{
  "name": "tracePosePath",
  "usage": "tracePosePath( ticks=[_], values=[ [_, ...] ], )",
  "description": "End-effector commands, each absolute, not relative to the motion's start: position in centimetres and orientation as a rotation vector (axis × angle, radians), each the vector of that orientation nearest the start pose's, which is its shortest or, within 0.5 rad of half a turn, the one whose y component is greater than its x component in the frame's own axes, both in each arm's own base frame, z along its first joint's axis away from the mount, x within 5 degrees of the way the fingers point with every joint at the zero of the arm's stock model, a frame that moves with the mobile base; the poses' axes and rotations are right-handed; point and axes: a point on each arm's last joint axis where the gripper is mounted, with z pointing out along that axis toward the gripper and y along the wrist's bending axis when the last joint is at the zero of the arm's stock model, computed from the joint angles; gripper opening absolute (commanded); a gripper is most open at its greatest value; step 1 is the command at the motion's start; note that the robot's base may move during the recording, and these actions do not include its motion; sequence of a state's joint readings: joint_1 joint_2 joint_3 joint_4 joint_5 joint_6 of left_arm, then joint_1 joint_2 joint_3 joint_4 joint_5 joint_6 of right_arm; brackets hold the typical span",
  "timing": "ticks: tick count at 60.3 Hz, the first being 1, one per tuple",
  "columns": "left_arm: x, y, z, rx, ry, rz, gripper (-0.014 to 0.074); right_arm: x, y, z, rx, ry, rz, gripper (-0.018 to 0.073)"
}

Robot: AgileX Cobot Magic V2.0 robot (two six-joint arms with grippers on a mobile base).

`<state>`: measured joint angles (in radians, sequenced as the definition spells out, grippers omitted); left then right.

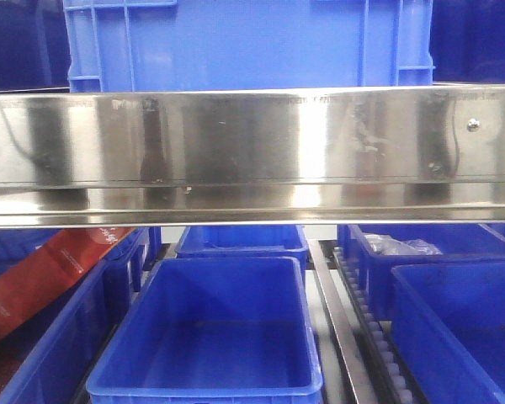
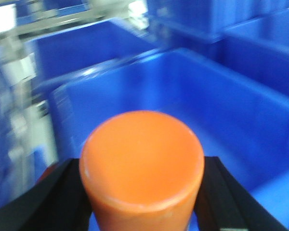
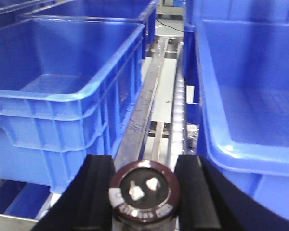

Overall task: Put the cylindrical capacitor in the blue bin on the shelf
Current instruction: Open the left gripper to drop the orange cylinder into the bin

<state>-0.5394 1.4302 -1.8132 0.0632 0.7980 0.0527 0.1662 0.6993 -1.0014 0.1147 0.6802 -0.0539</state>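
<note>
— While the right gripper pinches the cylindrical capacitor, where does the part sit over the rack?

— It is upright between the two black fingers, its dark round end up and showing two pale terminals. It hangs over the gap between a left tub and a right tub, above a roller track and a flat metal rail. It touches neither tub. I cannot tell from the wrist view whether either of them is the target.

— And the shelf itself?

— In the front view the shelf shows a broad stainless rail running from edge to edge. It is shiny, with smeared reflections and a screw near its right end. A ribbed crate stands on the level above.

— Below the rail?

— The blue bin sits in the middle, with smooth sloping walls and a rolled rim. A second tub stands just behind it. To the left, a red packet leans across a neighbouring tub. To the right, past a line of rollers, are two more tubs, and the farther one holds a clear plastic bag.

— The other arm?

— The left gripper is clamped on an orange cylinder, with a blue tub wall close beyond it. That view is blurred.
</note>
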Motion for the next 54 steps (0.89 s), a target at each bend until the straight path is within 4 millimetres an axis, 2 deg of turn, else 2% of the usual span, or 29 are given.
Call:
tracePosePath(
  ticks=[1, 9, 14, 22, 26, 29, 32, 42, 45, 54],
  values=[
    [28.4, -17.6, 50.9, 0.587, 1.796, -0.278, -0.0111, 11.7, 2.7, 43.0, -0.172, 1.804, 0.212, -0.0063],
    [31.9, -20.4, 48.8, 0.611, 1.835, -0.286, -0.0111, 11.7, 2.7, 43.0, -0.173, 1.802, 0.213, -0.0063],
    [34.2, -21.9, 46.7, 0.626, 1.878, -0.281, -0.0111, 11.7, 2.7, 43.0, -0.173, 1.802, 0.213, -0.0063],
    [36.5, -23.3, 43.6, 0.649, 1.94, -0.268, -0.0105, 11.7, 2.7, 43.0, -0.172, 1.803, 0.216, -0.0063],
    [37.2, -23.8, 42.4, 0.66, 1.968, -0.259, -0.0053, 11.7, 2.7, 43.0, -0.174, 1.801, 0.218, -0.0063],
    [37.5, -24.0, 41.8, 0.663, 1.982, -0.261, 0.0018, 11.7, 2.8, 43.0, -0.178, 1.796, 0.221, -0.0063],
    [37.7, -24.2, 41.4, 0.666, 1.989, -0.259, 0.0116, 11.7, 2.8, 43.1, -0.179, 1.791, 0.223, -0.0063],
    [37.8, -24.2, 41.4, 0.666, 1.989, -0.259, 0.0543, 11.7, 2.8, 43.1, -0.178, 1.788, 0.223, -0.0063],
    [37.8, -24.2, 41.4, 0.665, 1.988, -0.262, 0.0629, 11.7, 2.8, 43.1, -0.178, 1.788, 0.223, -0.0063],
    [36.9, -23.7, 42.2, 0.669, 2.007, -0.257, 0.0518, 11.7, 2.8, 43.1, -0.178, 1.788, 0.223, -0.0063]
  ],
)
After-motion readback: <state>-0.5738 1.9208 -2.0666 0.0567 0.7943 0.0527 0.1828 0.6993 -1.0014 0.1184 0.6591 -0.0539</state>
